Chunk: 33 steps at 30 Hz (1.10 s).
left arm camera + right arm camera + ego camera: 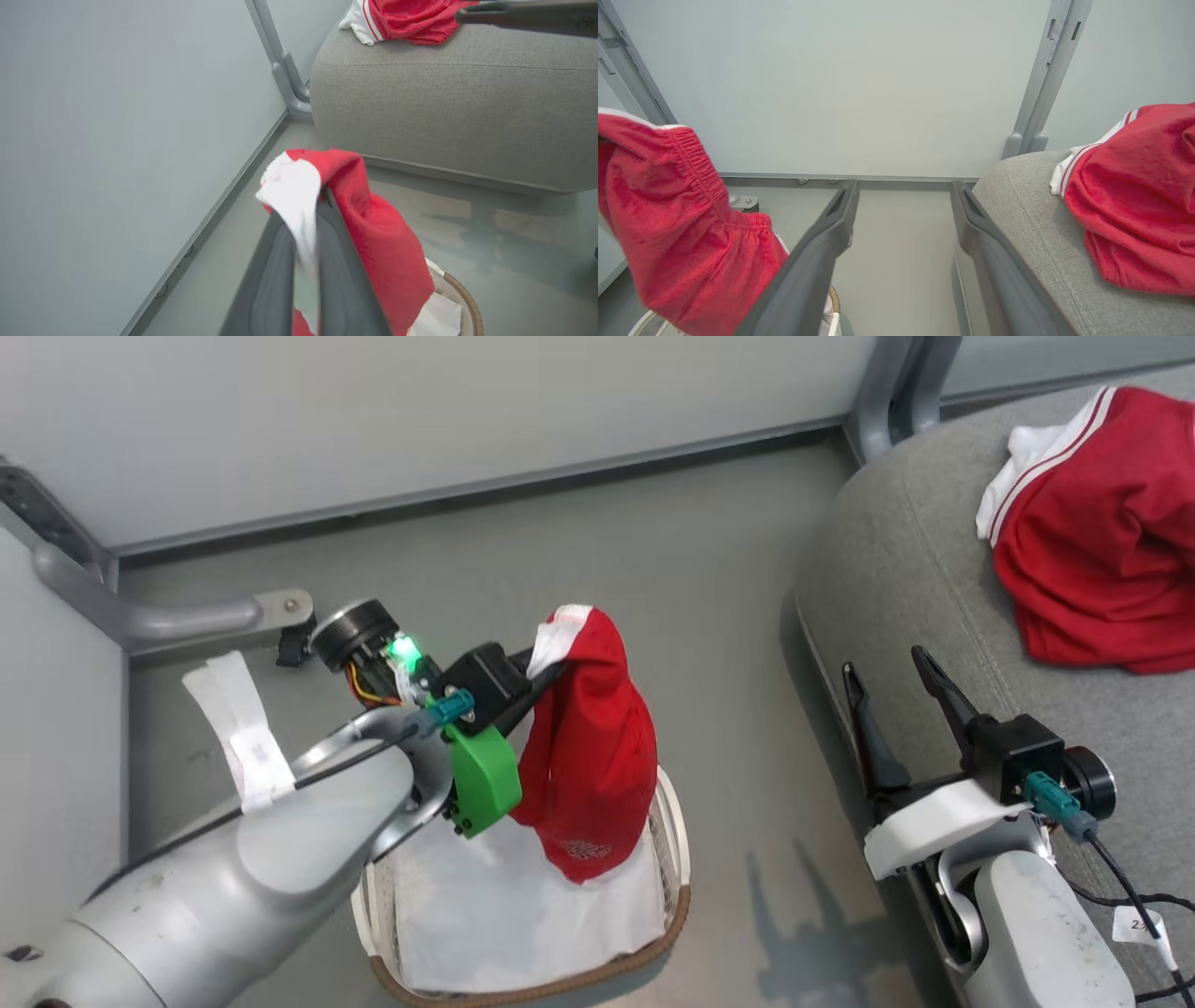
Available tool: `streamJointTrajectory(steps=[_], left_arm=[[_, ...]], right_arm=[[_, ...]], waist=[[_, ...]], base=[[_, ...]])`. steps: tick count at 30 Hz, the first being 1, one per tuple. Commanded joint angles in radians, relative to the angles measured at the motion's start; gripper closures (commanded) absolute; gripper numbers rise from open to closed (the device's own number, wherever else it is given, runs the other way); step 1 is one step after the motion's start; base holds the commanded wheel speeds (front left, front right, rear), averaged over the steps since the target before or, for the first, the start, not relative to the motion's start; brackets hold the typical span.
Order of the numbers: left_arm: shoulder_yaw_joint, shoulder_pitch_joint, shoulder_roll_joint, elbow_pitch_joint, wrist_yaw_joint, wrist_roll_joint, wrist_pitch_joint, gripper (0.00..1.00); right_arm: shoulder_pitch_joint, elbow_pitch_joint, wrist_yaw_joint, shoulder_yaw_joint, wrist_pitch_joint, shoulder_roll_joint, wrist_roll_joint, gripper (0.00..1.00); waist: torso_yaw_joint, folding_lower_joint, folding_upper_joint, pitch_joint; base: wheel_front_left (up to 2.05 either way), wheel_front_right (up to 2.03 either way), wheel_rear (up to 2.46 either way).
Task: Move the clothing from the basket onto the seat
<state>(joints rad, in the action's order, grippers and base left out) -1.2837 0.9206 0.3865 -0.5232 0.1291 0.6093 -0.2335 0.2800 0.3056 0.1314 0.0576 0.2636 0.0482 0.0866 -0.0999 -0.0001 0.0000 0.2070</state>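
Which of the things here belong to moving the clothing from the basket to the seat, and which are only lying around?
Part of the job: left gripper, shut on the hanging red garment; second red garment lying on the seat; basket; right gripper, open.
Not part of it: white liner in the basket; grey frame leg; floor.

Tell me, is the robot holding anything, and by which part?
The left fingers pinch a red garment by its white-trimmed edge, over the basket. The right fingers hold nothing.
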Motion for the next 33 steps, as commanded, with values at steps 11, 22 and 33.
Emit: streamJointTrajectory(steps=[11, 22, 33], left_arm=[[0.023, 0.196, 0.035, 0.033, 0.003, 0.034, -0.015, 1.00], [0.072, 0.308, -0.010, -0.054, -0.002, 0.027, -0.024, 1.00], [0.074, 0.359, -0.063, -0.057, 0.000, 0.013, -0.032, 1.00]], right_arm=[[-0.040, 0.012, -0.001, 0.051, 0.002, 0.004, -0.001, 0.00], [0.005, 0.008, -0.001, 0.161, 0.002, 0.004, 0.025, 0.00], [0.106, 0.055, -0.001, 0.266, 0.002, 0.004, 0.017, 0.00]], waist=[[0.024, 0.0001, 0.0000, -0.175], [0.012, 0.0001, 0.0000, -0.184], [0.030, 0.0001, 0.0000, -0.188]], base=[[0.00, 0.00, 0.00], [0.00, 0.00, 0.00], [0.00, 0.00, 0.00]])
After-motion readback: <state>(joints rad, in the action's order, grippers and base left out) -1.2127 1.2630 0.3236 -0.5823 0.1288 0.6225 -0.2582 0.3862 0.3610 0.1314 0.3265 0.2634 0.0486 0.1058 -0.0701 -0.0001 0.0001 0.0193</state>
